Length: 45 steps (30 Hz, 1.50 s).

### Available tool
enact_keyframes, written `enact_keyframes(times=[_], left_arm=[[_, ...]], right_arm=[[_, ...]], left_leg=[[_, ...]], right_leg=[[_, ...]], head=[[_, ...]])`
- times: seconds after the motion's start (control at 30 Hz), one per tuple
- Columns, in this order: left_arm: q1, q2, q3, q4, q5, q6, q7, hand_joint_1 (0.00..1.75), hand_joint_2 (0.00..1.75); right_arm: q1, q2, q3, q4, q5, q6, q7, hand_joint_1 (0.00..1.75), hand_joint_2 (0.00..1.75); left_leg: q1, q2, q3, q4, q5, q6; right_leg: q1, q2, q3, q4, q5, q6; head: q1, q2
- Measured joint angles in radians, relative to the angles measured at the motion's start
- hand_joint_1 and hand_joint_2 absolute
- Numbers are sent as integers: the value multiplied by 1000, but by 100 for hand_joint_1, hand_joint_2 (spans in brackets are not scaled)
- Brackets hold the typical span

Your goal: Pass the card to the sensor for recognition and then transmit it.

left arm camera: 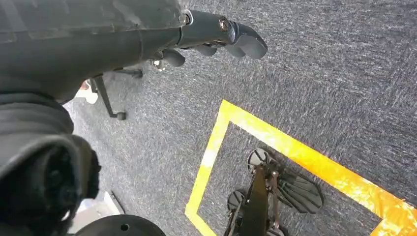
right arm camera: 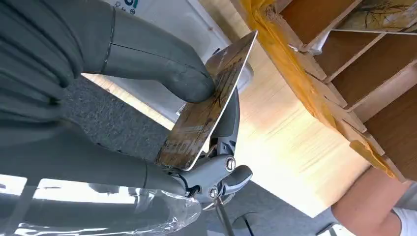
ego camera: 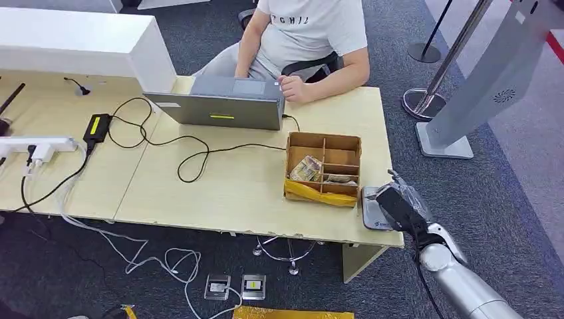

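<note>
Card print unreadable; sensor part-hidden.

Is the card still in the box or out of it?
Out. The right hand pinches the card beside the cardboard box.

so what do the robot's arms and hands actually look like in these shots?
The right arm is a smooth silver tube with a rounded joint and a thin black cable beside it. The right hand is dark, with clear plastic film around the wrist; close up it shows a grey ribbed cover, a thick grey thumb and silver screws at the finger links. The left hand is dark grey with rounded fingertips.
</note>
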Motion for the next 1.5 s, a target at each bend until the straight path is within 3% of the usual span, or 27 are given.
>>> enact_keyframes(times=[0.4, 0.63, 1.23, 1.5], left_arm=[[0, 0, -3, 0, 0, 0, 0, 0, 0], [0, 2, -24, 0, 37, 0, -4, 0, 0], [0, 3, -42, 0, 39, 2, -9, 0, 0], [0, 0, -49, 0, 40, 9, -9, 0, 0]], right_arm=[[0, -1, 0, 8, 0, 0, -1, 175, 175], [-15, -11, -3, 118, -68, 5, -44, 175, 175], [-30, -6, -2, 212, -69, 9, -59, 175, 175], [-51, 8, -3, 264, -74, 12, -119, 175, 175]], left_leg=[[0, 0, 0, 0, 0, 0], [0, 0, 0, 0, 0, 0], [0, 0, 0, 0, 0, 0], [0, 0, 0, 0, 0, 0]], right_leg=[[0, 0, 0, 0, 0, 0], [0, 0, 0, 0, 0, 0], [0, 0, 0, 0, 0, 0], [0, 0, 0, 0, 0, 0]], head=[[0, 0], [0, 0], [0, 0], [0, 0]])
